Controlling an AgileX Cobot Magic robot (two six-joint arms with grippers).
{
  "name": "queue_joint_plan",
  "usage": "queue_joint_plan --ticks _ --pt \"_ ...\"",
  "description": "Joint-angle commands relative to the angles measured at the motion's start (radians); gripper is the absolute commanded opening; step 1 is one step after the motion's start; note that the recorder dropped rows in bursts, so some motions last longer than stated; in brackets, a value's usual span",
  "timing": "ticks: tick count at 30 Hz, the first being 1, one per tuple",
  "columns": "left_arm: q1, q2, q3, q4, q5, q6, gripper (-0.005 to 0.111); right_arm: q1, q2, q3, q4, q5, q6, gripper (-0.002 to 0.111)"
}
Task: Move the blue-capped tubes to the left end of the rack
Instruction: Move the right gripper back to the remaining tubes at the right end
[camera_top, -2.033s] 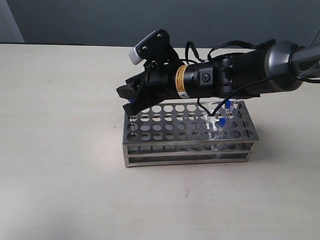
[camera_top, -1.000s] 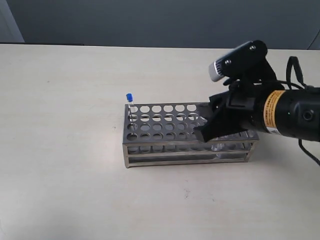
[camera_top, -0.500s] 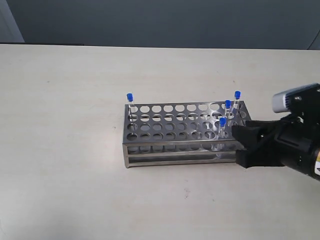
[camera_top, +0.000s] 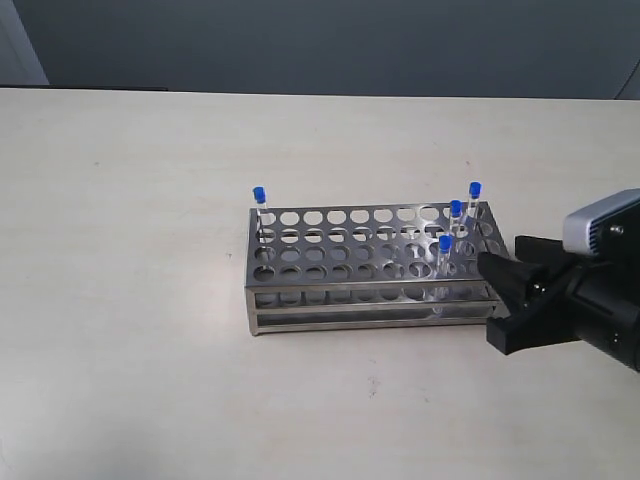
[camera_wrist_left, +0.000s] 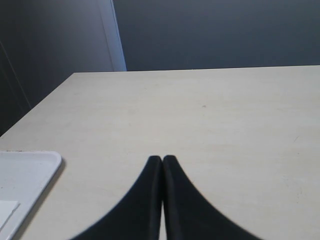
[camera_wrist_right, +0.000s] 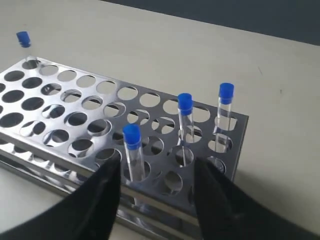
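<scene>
1. Lining up a pick, the right gripper (camera_wrist_right: 156, 164) hangs just beside the right end of the rack (camera_top: 330, 312), its jaws spread wide and empty.
2. Of the blue-capped tubes (camera_top: 455, 215), three stand clustered at the right end, and the corner tube (camera_top: 259, 203) stands at the left end.
3. The step in hand looks like the second transfer, aimed at the front tube (camera_wrist_right: 133, 150) (framed between the jaws in the right wrist view, untouched).
4. The next move calls for easing forward, pinching below the cap and lifting straight up, without nudging the two neighbours.
5. The left gripper (camera_wrist_left: 162, 159) is pressed closed on nothing above the table (camera_wrist_left: 210, 110).
</scene>
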Motion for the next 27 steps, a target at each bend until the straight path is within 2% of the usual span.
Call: queue_joint_plan --ticks 1,5,16,27 --pt "0.002 -0.006 0.002 -0.003 -0.002 -0.005 0.000 -0.004 0.050 0.003 -0.011 -0.049 -0.007 0.059" --pt "0.002 -0.006 0.002 -0.003 -0.002 -0.005 0.000 -0.004 0.128 0.003 -0.011 -0.137 -0.005 0.055" --pt "0.002 -0.006 0.002 -0.003 -0.002 -0.005 0.000 -0.004 0.326 0.001 -0.011 -0.361 -0.017 0.055" --pt "0.002 -0.006 0.002 -0.003 -0.002 -0.005 0.000 -0.004 0.437 -0.084 -0.013 -0.392 -0.019 0.055"
